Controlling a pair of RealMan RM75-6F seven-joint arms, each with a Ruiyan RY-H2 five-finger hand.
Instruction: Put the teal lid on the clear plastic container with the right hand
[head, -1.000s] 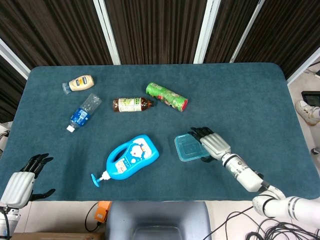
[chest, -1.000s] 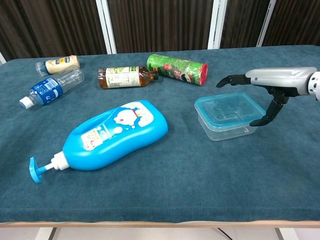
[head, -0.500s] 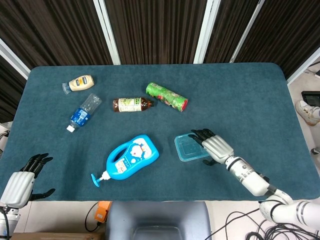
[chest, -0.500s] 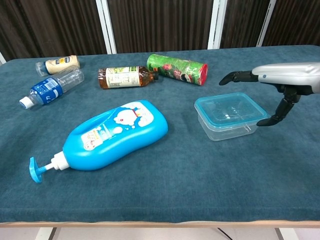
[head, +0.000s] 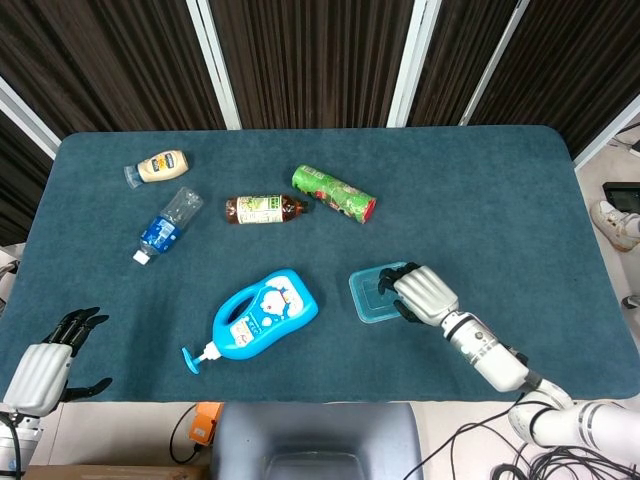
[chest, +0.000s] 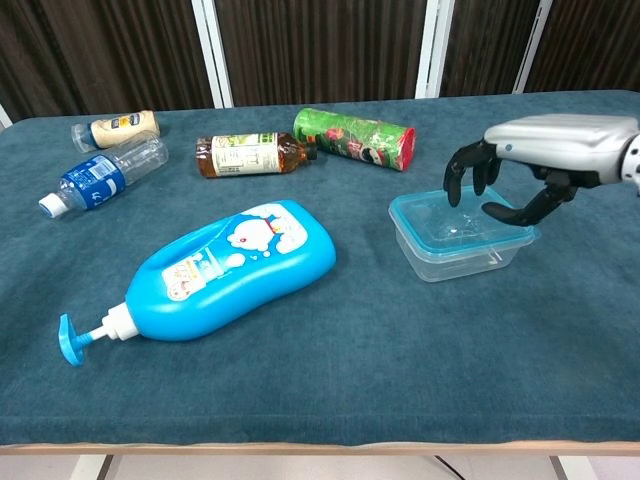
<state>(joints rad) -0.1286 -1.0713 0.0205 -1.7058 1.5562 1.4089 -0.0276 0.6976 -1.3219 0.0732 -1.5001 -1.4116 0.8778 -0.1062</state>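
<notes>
Teal-clothed table (head: 480, 170) before dark slatted wall panels (head: 300, 60).

The right hand (chest: 540, 160) is hovering palm-down at about four o'clock in the head view, its dark fingers (chest: 462, 172) curling downward with nothing gripped, the thumb angling inward beneath the palm, while its forearm (head: 488, 352) is trailing off toward five o'clock. The left hand (head: 45, 365) is idling at eight o'clock, fingers spread apart.
</notes>
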